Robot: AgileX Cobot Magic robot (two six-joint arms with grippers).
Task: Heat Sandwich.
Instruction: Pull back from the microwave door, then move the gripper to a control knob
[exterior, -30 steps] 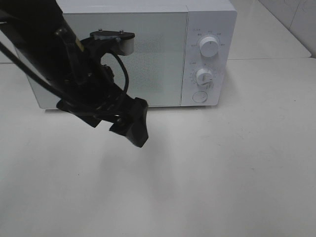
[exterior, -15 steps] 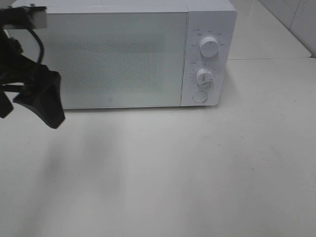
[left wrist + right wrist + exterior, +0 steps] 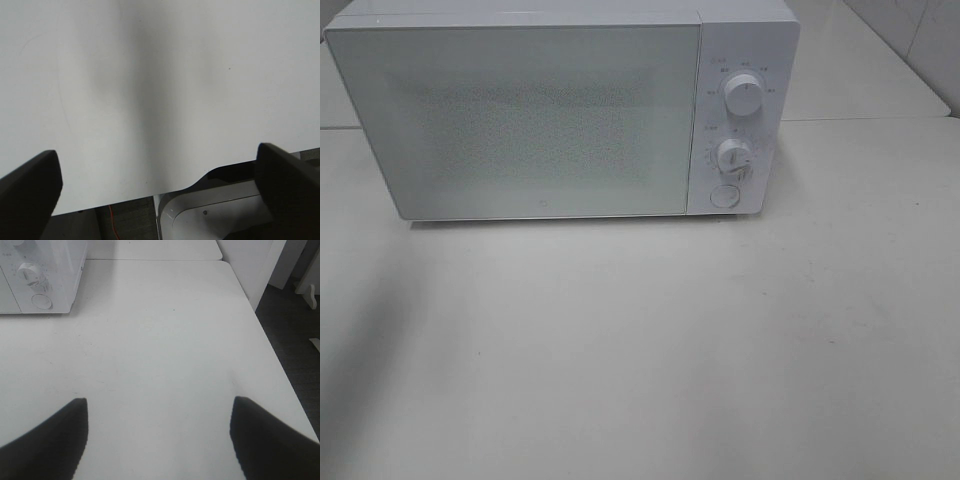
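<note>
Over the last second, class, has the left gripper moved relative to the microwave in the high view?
Yes. The left gripper swung leftward off the microwave door and out of that view.

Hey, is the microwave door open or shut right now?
Shut. In the high view the microwave door lies flush beside the control panel, with no gap along its edge. What is inside cannot be seen.

The microwave (image 3: 560,110) stands at the back of the table (image 3: 670,350); two knobs (image 3: 745,97) sit right of its door (image 3: 530,120), with a button (image 3: 724,196) below them.

Even, soft light; faint shadows
</note>
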